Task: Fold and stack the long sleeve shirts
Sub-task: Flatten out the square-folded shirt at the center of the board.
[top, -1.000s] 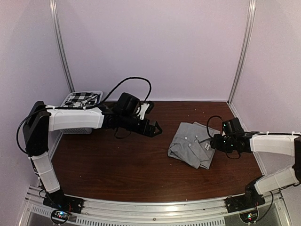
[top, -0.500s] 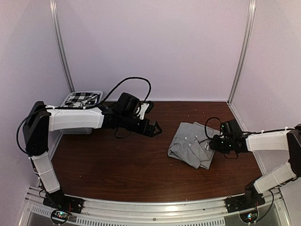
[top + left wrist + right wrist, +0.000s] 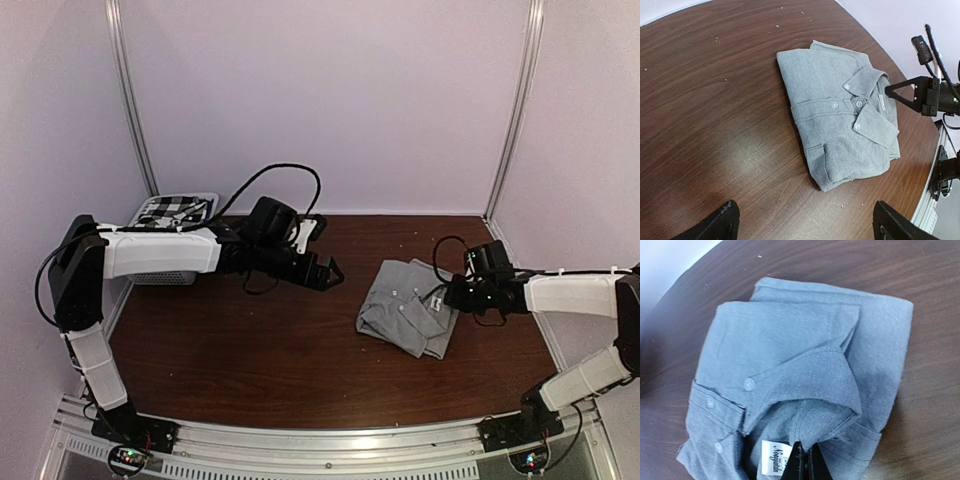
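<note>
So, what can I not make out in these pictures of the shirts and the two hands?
Checked shirt: top view, the left arm and the basket hide most; folded or not is unclear.
Right hand: right wrist view, its shut fingertips show at the bottom; pinched cloth unclear.
Grey shirt label: right wrist view, blurred, unreadable.
Its sleeves: folded under, hidden in every view.

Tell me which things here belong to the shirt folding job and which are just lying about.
Part of the job: grey shirt, folded on the table; checked shirt, in the white basket; right end effector, shut at the grey collar; left end effector, open.
Just lying about: white basket; specks on the table.
</note>
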